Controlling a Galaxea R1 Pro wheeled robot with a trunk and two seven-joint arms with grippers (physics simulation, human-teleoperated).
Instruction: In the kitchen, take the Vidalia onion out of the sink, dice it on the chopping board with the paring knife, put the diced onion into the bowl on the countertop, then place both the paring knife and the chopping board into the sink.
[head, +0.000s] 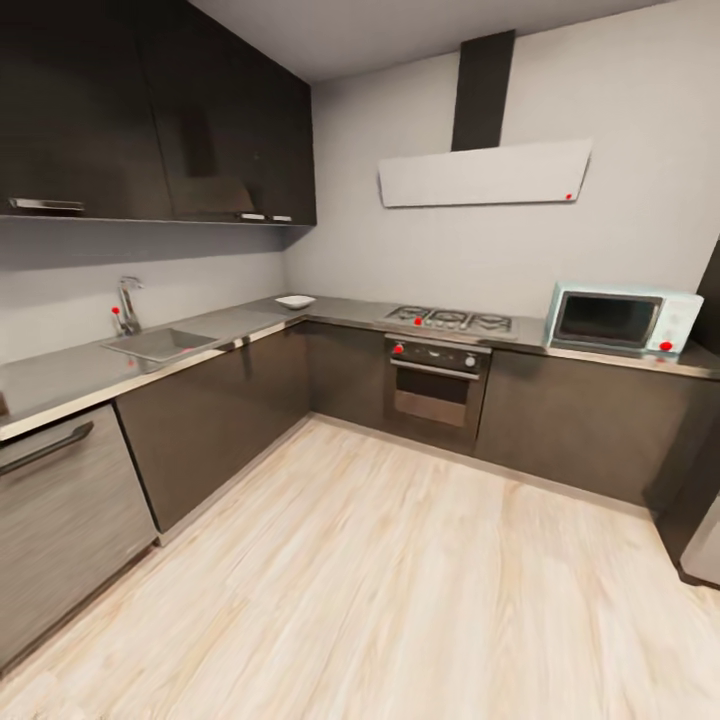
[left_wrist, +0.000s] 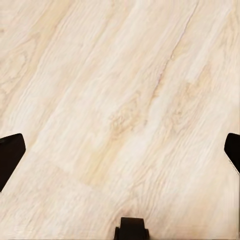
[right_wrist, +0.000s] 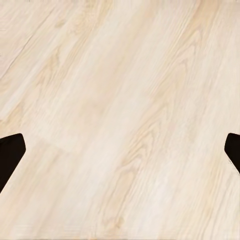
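Observation:
From across the kitchen I see the grey steel sink (head: 160, 344) set in the long grey countertop (head: 70, 375) on the left, with its chrome tap (head: 127, 303) and red knob. The white bowl (head: 295, 301) stands on the worktop near the corner. Onion, knife and chopping board are out of view from here. My left gripper (left_wrist: 120, 150) hangs open over the pale wooden floor, its dark fingertips (left_wrist: 10, 155) wide apart. My right gripper (right_wrist: 120, 150) is open over the floor too, nothing between its fingertips (right_wrist: 10, 152).
Dark cabinets run under the L-shaped worktop. A gas hob (head: 450, 320) over an oven (head: 435, 380) sits on the far side, with a pale blue microwave (head: 620, 320) to its right. Wooden floor (head: 400, 580) stretches between me and the counters. Dark wall cupboards hang above the sink.

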